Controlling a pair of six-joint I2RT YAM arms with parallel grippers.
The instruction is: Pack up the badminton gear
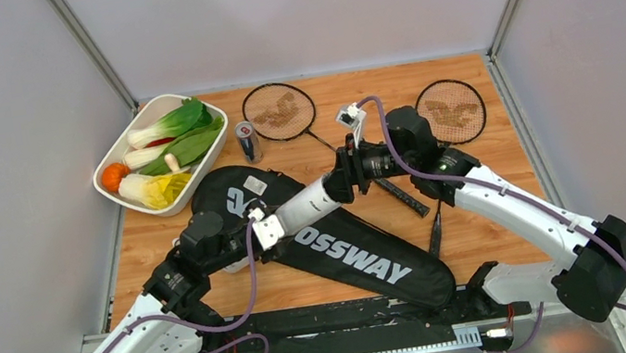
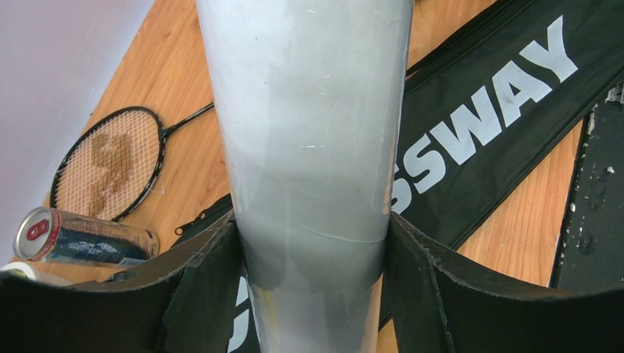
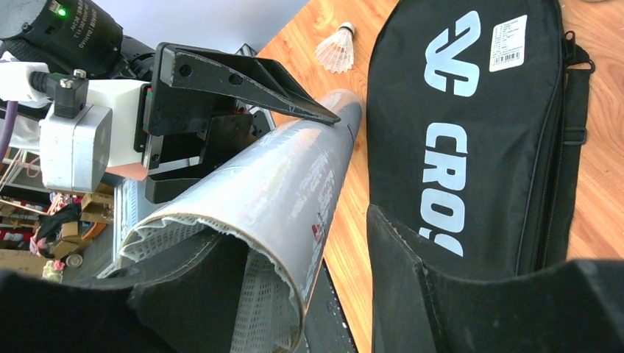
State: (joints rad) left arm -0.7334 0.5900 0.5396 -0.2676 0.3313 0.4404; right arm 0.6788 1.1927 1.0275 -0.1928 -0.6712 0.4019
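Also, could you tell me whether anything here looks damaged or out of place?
Yes. The white tube has a squashed, ragged rim at its open end, seen in the right wrist view. One shuttlecock also lies loose beside the black bag.

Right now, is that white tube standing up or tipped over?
Tipped sideways: the white tube slants up from the left claw to the right claw, over the black bag.

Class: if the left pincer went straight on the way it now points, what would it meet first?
Probably the right pincer. The left pincer grips the tube by its sides, and the right pincer sits at the tube's far end. The exact depth there is unclear.
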